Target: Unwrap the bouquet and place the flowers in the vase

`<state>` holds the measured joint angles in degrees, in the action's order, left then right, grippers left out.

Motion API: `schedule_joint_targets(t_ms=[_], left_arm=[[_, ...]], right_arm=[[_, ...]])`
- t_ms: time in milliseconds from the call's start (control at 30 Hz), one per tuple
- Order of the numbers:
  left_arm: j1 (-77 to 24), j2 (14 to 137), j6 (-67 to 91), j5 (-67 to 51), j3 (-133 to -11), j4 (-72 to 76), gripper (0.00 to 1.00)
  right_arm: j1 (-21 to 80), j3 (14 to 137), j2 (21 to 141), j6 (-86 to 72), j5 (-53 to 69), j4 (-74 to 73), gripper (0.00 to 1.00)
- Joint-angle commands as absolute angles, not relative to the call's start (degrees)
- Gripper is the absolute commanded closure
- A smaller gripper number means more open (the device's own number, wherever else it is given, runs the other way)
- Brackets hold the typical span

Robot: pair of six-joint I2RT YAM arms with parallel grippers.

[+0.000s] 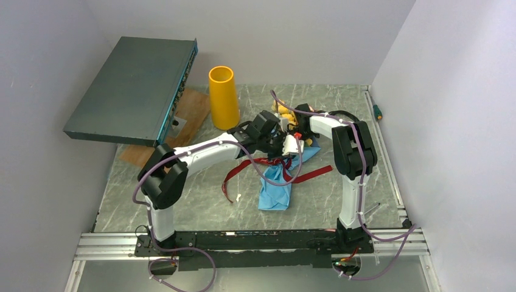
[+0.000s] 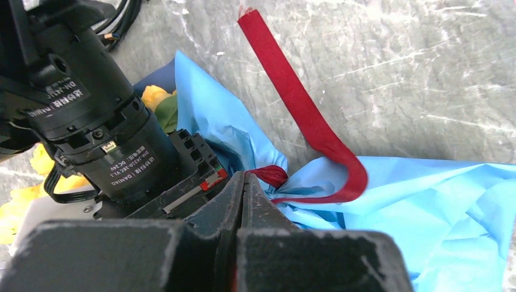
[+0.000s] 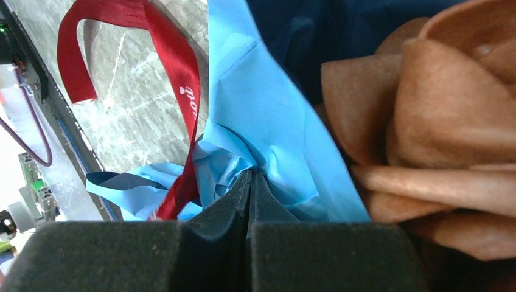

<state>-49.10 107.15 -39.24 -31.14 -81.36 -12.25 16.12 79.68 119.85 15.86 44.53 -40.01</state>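
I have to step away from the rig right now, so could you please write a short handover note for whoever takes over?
Left claw: shut, tips at the red ribbon circling the neck of the blue paper; a grip on it cannot be confirmed.
Right claw: shut on the blue paper at that neck.
The bouquet lies on the table between the arms, the flowers inside the paper; the vase stands upright behind, no flowers in it.
Done: nothing complete; the ribbon is not yet off.
Left: remove ribbon, open paper, move flowers into vase.
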Motion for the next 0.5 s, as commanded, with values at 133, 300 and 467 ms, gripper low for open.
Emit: schedule_joint_targets(t_ms=[133, 300, 467], left_arm=[[-45.3, 102.0, -31.1, -37.6, -81.6, -12.1, 0.55], [-42.5, 99.5, -31.2, -36.1, -76.2, -10.9, 0.53], [-40.6, 98.3, -28.2, -33.6, -71.2, -7.7, 0.51]], right_arm=[[16.3, 77.7, 123.4, 18.8, 37.1, -41.2, 1.00], [16.3, 78.2, 122.7, 18.7, 37.8, -41.7, 1.00], [16.3, 78.4, 122.5, 18.7, 37.9, -42.1, 1.00]])
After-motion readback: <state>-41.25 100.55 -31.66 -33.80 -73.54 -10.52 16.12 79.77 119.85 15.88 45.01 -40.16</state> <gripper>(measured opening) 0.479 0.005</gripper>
